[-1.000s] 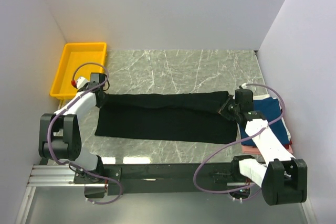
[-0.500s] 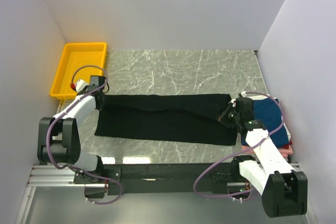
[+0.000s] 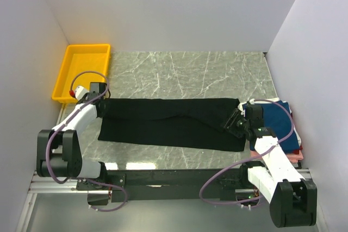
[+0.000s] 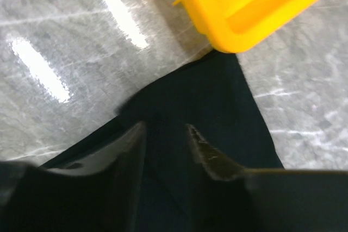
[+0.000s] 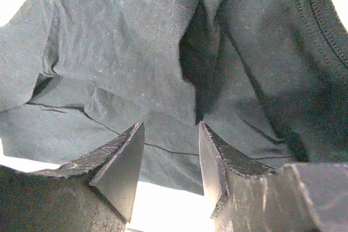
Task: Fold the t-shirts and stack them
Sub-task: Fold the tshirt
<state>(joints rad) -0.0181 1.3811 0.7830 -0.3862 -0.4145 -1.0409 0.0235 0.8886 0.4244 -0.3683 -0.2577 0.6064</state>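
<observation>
The black t-shirt [image 3: 168,123] lies on the marble table as a long band folded lengthwise, running left to right. My left gripper [image 3: 102,105] is over its left end, open, with black cloth [image 4: 217,96] lying loose under the spread fingers [image 4: 209,156]. My right gripper [image 3: 237,123] is at the band's right end, also open; the wrinkled black cloth [image 5: 136,52] lies just beyond its fingertips and nothing is pinched. On the far right sits a stack of folded t-shirts, navy [image 3: 277,120] on top with a pink edge [image 3: 295,156] below.
A yellow plastic tray [image 3: 81,71] stands at the back left corner, close to my left gripper, and its corner [image 4: 244,9] shows in the left wrist view. White walls close in three sides. Bare marble [image 3: 185,71] lies behind the shirt.
Both grippers were shut on the shirt's ends and have opened, letting the cloth go. They drew slightly nearer the front edge, and the shirt settled flat.
</observation>
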